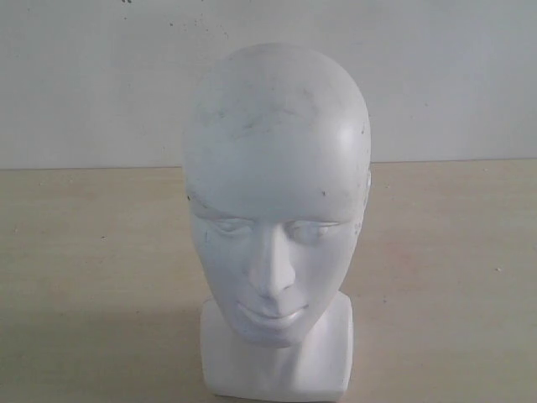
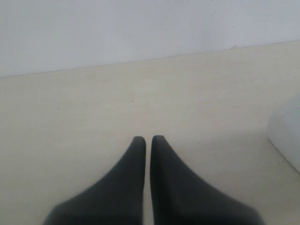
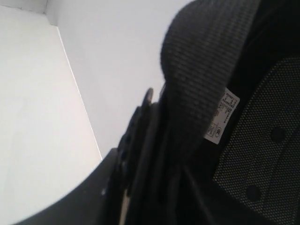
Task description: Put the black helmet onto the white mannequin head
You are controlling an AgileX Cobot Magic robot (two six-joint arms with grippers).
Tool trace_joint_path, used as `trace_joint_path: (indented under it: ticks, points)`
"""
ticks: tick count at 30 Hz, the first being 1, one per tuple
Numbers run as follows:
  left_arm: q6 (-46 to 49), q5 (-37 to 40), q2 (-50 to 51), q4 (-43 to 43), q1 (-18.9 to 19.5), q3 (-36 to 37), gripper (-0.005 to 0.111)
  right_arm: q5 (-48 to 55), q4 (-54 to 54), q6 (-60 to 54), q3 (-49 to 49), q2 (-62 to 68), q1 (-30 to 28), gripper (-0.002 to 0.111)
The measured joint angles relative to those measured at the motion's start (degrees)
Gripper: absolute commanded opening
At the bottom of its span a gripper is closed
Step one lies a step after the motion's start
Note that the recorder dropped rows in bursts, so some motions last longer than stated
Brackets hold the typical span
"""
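Note:
The white mannequin head [image 1: 277, 193] stands upright on its blocky neck base in the middle of the exterior view, facing the camera, bare on top. The black helmet [image 3: 206, 61] shows only in the right wrist view, very close: dark padded lining, a mesh panel and a small white label [image 3: 222, 117]. My right gripper [image 3: 136, 187] is clamped on the helmet's rim, one dark finger [image 3: 84, 197] outside the shell and the other hidden inside. My left gripper [image 2: 148, 139] is shut and empty low over the table, with the corner of the head's white base [image 2: 286, 136] off to one side. Neither arm shows in the exterior view.
The pale wooden table [image 1: 84, 252] runs back to a plain white wall [image 1: 84, 84]. Behind the helmet in the right wrist view are the washed-out tabletop and the white walls beyond its edge.

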Motion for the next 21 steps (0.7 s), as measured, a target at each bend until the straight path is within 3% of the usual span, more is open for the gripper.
trace_joint_path:
  ticks: [5,10,21]
  points:
    - [0.0,0.0,0.0,0.0,0.0,0.0,0.004,-0.11,1.94,-3.09,3.14,-0.68,0.0,0.0]
    - [0.0,0.0,0.0,0.0,0.0,0.0,0.004,-0.34,11.47,-6.61,8.96,-1.72,-0.81,0.0]
    - [0.0,0.0,0.0,0.0,0.0,0.0,0.004,1.04,14.49,-8.26,10.38,-1.72,-16.76,0.0]
